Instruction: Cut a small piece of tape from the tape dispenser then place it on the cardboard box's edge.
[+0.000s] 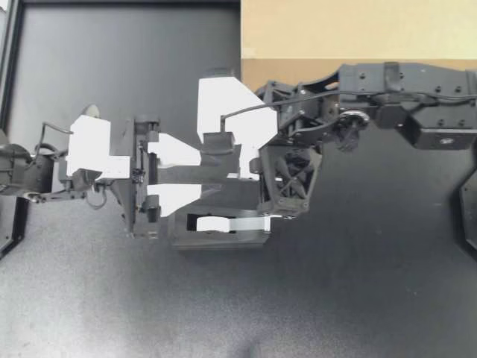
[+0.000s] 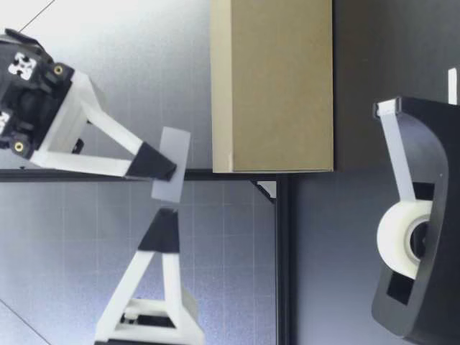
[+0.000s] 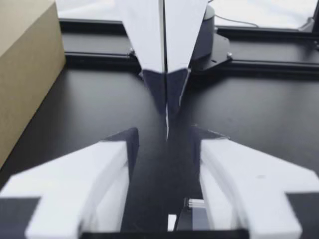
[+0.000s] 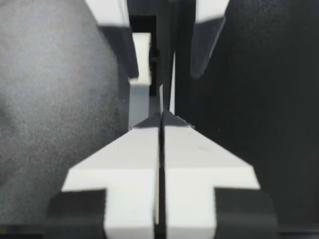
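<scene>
Right hand (image 1: 218, 149) pinches tape piece (image 2: 172, 164) between fingertips.

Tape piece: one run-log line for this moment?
right tool: shut on tape piece | left tool: open, facing it | tape piece: apart from cardboard box

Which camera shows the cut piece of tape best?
The low view: the tape piece shows its flat face, pinched by my right gripper. Both wrist views catch only its thin edge; the top view does not show it.
</scene>
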`<state>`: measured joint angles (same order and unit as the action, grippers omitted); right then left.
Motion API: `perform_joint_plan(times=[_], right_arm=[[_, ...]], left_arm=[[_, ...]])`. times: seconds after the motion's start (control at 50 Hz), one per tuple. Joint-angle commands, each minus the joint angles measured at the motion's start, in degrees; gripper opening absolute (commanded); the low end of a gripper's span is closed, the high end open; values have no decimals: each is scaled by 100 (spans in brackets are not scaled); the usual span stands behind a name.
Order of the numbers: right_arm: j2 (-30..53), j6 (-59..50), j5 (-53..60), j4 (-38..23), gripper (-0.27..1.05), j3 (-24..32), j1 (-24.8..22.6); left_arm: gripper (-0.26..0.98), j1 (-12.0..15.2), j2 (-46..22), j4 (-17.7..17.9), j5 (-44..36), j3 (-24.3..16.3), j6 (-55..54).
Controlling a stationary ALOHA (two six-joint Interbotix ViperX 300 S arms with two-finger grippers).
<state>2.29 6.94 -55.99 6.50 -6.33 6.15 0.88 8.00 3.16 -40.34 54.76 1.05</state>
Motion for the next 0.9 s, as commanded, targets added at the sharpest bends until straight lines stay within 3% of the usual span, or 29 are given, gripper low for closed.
perform_joint_plan(times=[0.0, 0.44, 0.74, 0.88], right_arm=[[-26, 9, 18, -18, -14, 220, -26], [97, 18, 9, -26, -14, 343, -26], [88, 9, 9, -35, -14, 343, -26], [88, 0, -9, -35, -14, 334, -26]], left_arm=[[38, 9, 26, 0, -53, -149, 9], [33, 9, -35, 0, -53, -202, -18], [-4, 9, -105, 0, -62, -237, -26], [-11, 9, -88, 9, -62, -211, -35]])
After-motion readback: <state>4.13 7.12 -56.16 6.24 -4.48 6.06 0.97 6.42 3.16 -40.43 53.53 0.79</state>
